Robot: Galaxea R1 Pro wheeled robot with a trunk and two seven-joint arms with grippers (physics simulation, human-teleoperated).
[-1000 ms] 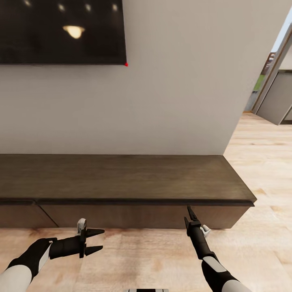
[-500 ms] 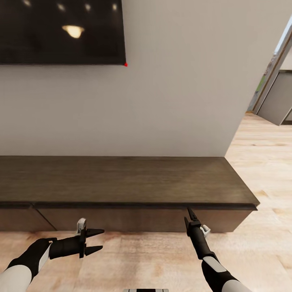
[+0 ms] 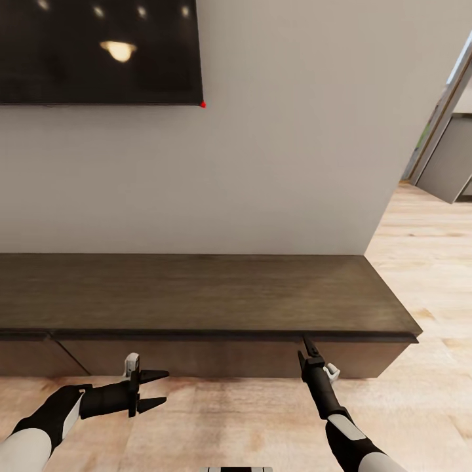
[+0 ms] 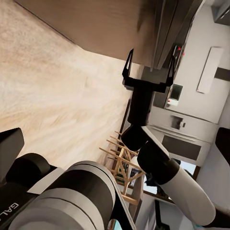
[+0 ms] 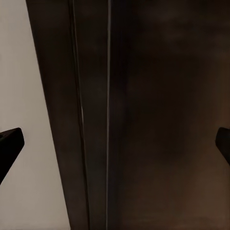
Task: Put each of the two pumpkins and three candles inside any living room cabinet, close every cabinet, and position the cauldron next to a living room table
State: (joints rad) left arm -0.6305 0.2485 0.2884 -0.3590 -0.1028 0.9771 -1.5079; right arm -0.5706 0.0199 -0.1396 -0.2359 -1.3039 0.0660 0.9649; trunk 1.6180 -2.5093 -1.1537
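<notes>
Wooden cabinet (image 3: 196, 295) stands closed; left hand (image 3: 156, 387) and right hand (image 3: 305, 346) both gape empty.

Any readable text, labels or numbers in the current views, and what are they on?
"GAL": white letters on the left arm's dark housing, cut off at the picture's edge.
The cabinet, the wall screen and the right gripper carry no text.

Partial letters "GAL" show on the left arm (image 4: 14, 211).
</notes>
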